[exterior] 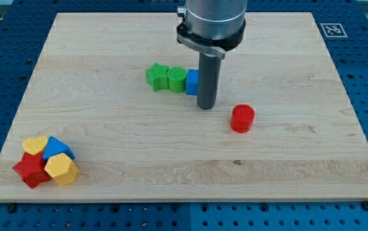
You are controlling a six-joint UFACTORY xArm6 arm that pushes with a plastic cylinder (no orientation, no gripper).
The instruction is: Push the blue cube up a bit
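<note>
The blue cube (192,82) sits near the middle of the wooden board (107,141), partly hidden behind my rod. It touches a green cylinder (176,79) on its left, and a green star (157,77) sits left of that. My tip (206,106) rests on the board just right of and slightly below the blue cube, close to its lower right corner.
A red cylinder (242,119) stands right of and below my tip. At the view's bottom left is a cluster: a yellow heart (36,145), a blue block (58,148), a red star (31,171) and a yellow block (61,169).
</note>
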